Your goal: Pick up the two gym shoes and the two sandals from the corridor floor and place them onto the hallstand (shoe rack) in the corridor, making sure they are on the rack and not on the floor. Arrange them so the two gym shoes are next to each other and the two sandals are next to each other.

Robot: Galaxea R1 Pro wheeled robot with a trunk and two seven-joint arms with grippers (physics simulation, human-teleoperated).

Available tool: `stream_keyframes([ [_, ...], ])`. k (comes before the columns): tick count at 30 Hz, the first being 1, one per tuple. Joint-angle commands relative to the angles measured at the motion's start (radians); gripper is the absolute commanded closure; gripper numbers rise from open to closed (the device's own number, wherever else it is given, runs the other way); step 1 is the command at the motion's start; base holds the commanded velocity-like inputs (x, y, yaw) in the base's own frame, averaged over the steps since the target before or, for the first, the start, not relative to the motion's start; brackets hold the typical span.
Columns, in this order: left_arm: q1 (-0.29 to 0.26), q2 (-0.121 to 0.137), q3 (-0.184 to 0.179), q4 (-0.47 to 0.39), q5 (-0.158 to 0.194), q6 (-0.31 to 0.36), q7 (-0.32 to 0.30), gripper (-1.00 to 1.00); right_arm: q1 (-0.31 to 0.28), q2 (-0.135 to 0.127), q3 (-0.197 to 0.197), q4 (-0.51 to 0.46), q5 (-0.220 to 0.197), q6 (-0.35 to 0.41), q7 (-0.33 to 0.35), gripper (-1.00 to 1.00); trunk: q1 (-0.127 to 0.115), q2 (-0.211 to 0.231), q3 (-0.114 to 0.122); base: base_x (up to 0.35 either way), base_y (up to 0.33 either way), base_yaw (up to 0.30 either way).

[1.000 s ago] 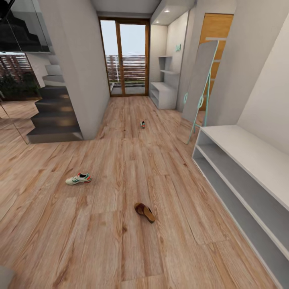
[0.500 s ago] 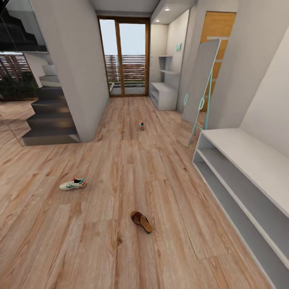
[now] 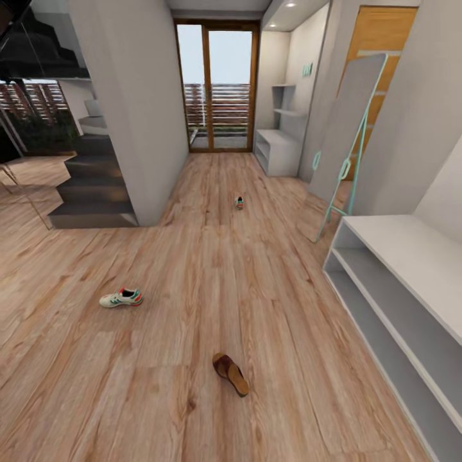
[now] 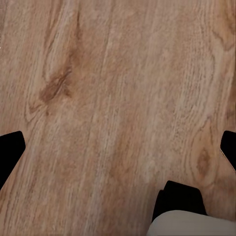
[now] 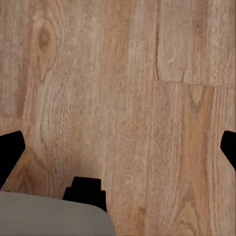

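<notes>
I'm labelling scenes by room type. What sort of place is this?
Most likely a home corridor or entry hall: wood-plank floor, a low grey shoe rack along the wall, a staircase, and a glazed door at the far end.

Your head camera looks forward and down along the corridor, over the wood floor (image 3: pixel 192 269) toward the glass door (image 3: pixel 218 90) at the far end. Both wrist cameras face straight down, close to the planks (image 4: pixel 118 98) (image 5: pixel 123 98). All three views share that same floor.
</notes>
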Motion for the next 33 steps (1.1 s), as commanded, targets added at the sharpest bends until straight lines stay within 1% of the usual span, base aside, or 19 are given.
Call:
stream_keyframes([
  [1,-0.001,0.000,-0.002,0.001,0.001,-0.004,0.004,-1.00,0.000,0.000,-0.001,0.000,0.008,-0.003,0.000,-1.00,0.000,0.000,-0.002,0.332,-0.018,0.177],
  [10,-0.001,0.000,-0.003,0.001,-0.002,-0.004,0.004,-1.00,0.000,0.000,-0.001,0.004,0.007,-0.002,0.000,-1.00,0.000,0.000,-0.012,0.311,-0.008,0.180],
  [17,-0.005,0.001,-0.004,-0.009,-0.009,-0.003,0.004,-1.00,0.000,0.003,-0.001,-0.001,0.006,0.000,-0.001,-1.00,0.000,0.000,-0.020,0.097,-0.001,0.181],
  [20,-0.017,0.003,-0.004,-0.017,-0.010,-0.001,0.003,-1.00,-0.001,0.004,-0.001,-0.024,0.005,0.000,-0.002,-1.00,0.000,0.000,-0.024,0.023,0.000,0.182],
  [22,-0.031,0.004,-0.005,-0.029,-0.012,0.001,0.002,-1.00,-0.004,0.004,-0.001,-0.048,0.005,0.002,-0.002,-1.00,0.000,0.000,-0.026,0.013,0.000,0.182],
  [24,-0.065,0.004,-0.015,-0.050,-0.024,0.007,-0.003,-1.00,-0.014,0.003,0.000,-0.093,0.006,0.007,-0.002,-1.00,0.000,0.000,-0.028,0.007,0.000,0.182],
  [29,-0.132,0.006,-0.049,-0.071,-0.066,0.019,-0.027,-1.00,-0.034,0.003,0.000,-0.166,0.007,0.012,-0.001,-1.00,0.000,0.000,-0.034,0.003,0.000,0.182],
  [33,-0.183,0.002,-0.065,-0.075,-0.091,0.042,-0.040,-1.00,-0.049,0.003,0.001,-0.236,0.009,0.014,0.000,-1.00,0.000,0.000,-0.039,0.001,0.000,0.181],
])
